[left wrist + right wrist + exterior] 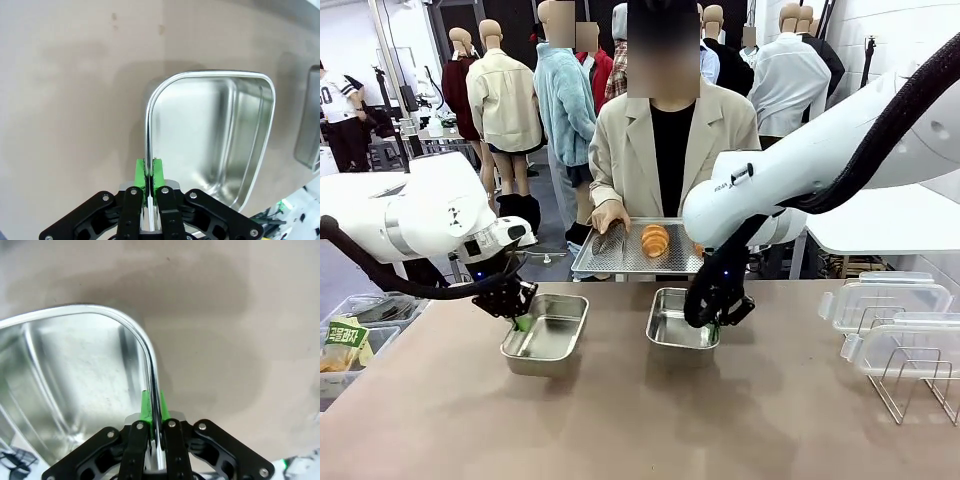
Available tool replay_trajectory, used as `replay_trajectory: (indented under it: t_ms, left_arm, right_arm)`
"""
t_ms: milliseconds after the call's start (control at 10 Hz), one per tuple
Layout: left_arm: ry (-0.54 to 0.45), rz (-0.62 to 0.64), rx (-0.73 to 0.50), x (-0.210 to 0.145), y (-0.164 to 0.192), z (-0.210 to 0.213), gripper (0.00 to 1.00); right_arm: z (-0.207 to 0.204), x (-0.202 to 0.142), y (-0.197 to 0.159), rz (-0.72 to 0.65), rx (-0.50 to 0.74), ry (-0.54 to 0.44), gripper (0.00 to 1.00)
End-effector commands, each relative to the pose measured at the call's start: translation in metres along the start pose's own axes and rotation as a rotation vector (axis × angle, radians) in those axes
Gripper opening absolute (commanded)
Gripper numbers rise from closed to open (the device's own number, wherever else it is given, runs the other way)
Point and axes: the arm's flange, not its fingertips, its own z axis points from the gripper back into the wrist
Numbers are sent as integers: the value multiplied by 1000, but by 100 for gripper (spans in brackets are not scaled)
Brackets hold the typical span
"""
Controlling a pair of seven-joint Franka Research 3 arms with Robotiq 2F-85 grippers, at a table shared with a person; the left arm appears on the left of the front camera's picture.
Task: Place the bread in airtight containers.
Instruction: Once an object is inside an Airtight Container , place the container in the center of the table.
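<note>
Front view: the left gripper (521, 320) pinches the rim of the left steel box (542, 358) and the right gripper (716, 322) the rim of the right steel box (665, 338), both boxes empty, while a croissant (655, 240) lies on the tray (605, 262) at the person's side.

Left arm (430, 215) and right arm (790, 180) are presenting smooth white rounded casings. A black ribbed cable conduit (895, 108) is running along the right arm, and a similar black hose (420, 290) is trailing under the left. Small dark lettering (721, 186) is showing on the right arm's forward link. Left gripper (149, 172) and right gripper (152, 407) are displaying black linkage bars, silver screw heads and bright green pads (158, 172). The person is wearing a beige blazer (620, 150) over a black top (672, 140).
</note>
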Motion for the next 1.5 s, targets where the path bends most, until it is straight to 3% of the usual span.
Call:
replay_trajectory:
  t_ms: [0, 1000, 1400]
  left_arm:
    - [-90, 89, -90, -6, 3, 2, 0]
    - [-52, 81, -74, 0, -2, 4, 0]
    - [-55, 65, -55, -6, 1, 4, 0]
  right_arm:
    - [0, 2, 6, -62, 4, 15, 0]
    - [-5, 2, 0, -47, -6, 8, 0]
    - [4, -6, 0, 34, -108, -75, 0]
